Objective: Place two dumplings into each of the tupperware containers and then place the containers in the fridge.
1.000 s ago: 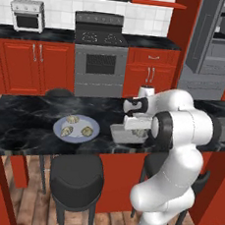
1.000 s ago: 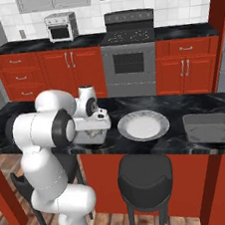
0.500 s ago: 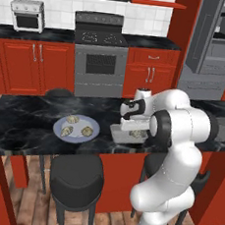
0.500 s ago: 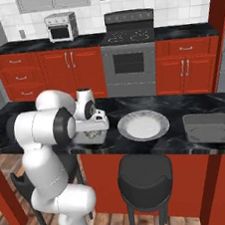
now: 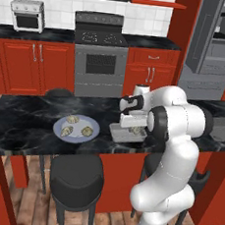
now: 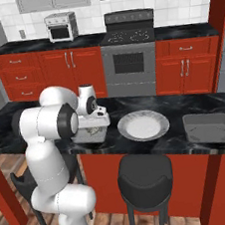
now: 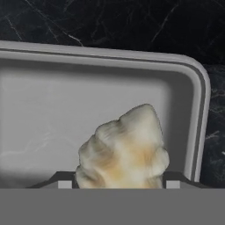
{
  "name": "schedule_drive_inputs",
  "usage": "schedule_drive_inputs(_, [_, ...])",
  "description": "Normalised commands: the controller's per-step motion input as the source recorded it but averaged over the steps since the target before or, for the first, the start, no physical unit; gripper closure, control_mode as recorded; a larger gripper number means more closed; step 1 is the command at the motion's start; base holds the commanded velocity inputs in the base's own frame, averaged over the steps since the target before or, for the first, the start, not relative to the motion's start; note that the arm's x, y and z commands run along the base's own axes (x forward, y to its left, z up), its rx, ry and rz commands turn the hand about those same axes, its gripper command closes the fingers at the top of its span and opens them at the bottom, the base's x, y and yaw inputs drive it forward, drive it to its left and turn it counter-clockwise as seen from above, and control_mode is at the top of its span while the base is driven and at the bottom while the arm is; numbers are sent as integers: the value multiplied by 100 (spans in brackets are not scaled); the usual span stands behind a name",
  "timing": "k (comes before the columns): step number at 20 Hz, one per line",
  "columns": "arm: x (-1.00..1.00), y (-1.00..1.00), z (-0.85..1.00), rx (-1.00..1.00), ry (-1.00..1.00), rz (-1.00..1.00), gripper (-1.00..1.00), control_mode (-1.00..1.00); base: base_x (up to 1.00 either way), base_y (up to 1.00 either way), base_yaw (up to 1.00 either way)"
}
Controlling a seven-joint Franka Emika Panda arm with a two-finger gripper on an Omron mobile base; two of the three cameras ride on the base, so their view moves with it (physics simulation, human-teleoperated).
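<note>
Lowering the dumpling (image 7: 123, 151) held between the end effector (image 7: 115, 183) fingers until it sits on the floor of the near tupperware container (image 7: 52, 110) looks wise before letting go, well inside the rim. That tray rests on the black marbled counter (image 5: 24, 124) beside the plate (image 5: 58, 128) with three dumplings; red cabinets and the open fridge (image 5: 216, 42) stand behind.

A black marble-patterned island counter (image 5: 24, 124) is shown in the foreground, carried on red panels, with round black stools (image 5: 75, 174) set against its near side. Red base cabinets (image 6: 54, 72) under a dark worktop are ranged along the rear wall, interrupted by a grey oven with a black window (image 5: 99, 63). White wall tiles (image 6: 177, 13), a toaster oven (image 5: 27, 16) and a wooden plank floor (image 5: 30, 199) are also seen.
</note>
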Motion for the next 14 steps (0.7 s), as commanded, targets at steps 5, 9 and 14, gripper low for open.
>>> schedule_drive_inputs(5, [-1, 0, 0, 0, 0, 0, -100, -100, 0, 0, 0])
schedule_drive_inputs(9, [0, 0, 0, 0, 0, 0, -100, -100, 0, 0, 0])
schedule_drive_inputs(14, [-1, 0, 0, 0, 0, 0, -100, -100, 0, 0, 0])
